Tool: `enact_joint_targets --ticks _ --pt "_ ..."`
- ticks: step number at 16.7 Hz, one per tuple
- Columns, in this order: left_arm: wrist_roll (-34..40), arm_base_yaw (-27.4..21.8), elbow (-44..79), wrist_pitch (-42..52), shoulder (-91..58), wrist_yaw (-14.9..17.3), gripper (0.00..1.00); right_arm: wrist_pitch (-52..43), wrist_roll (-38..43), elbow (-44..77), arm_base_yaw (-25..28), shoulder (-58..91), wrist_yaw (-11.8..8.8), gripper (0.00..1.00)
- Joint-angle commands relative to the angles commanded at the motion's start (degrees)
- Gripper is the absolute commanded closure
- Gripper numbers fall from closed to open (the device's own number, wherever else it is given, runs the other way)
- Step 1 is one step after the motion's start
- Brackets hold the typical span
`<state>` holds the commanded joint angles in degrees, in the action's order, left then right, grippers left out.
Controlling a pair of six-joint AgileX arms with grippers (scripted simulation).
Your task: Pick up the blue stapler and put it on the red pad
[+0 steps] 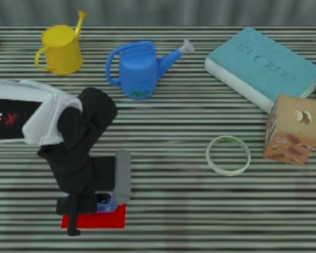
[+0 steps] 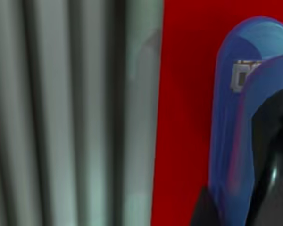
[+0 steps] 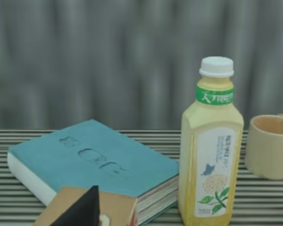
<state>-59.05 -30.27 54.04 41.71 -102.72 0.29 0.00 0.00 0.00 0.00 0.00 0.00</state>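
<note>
Your left gripper (image 1: pixel 97 204) is down over the red pad (image 1: pixel 108 219), near the table's front edge on the left side. The blue stapler (image 1: pixel 106 202) sits right at the gripper, over the pad's upper edge, mostly hidden under the black gripper body from above. The left wrist view shows the blue stapler (image 2: pixel 231 122) close up with red pad (image 2: pixel 184 117) directly behind it and a dark finger (image 2: pixel 273 155) against the stapler's side. The fingers look closed on the stapler, but you can't tell whether it rests on the pad or hangs just above it.

Around the pad: the blue watering can (image 1: pixel 139 68) is well behind it, the yellow watering can (image 1: pixel 60 48) behind and to the left, and the tape ring (image 1: pixel 228 155) off to the right.

The right arm is out of the top view; its wrist camera faces the teal book (image 3: pixel 94 162) and a bottle (image 3: pixel 211 146).
</note>
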Motion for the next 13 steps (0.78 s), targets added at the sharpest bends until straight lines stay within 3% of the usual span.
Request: enact_joint_targets --ticks 7,13 --pt "0.00 0.00 0.00 0.00 0.00 0.00 0.02 0.00 0.00 0.00 0.00 0.00 0.00 0.00" --pt "0.00 0.00 0.00 0.00 0.00 0.00 0.00 0.00 0.00 0.00 0.00 0.00 0.00 0.00"
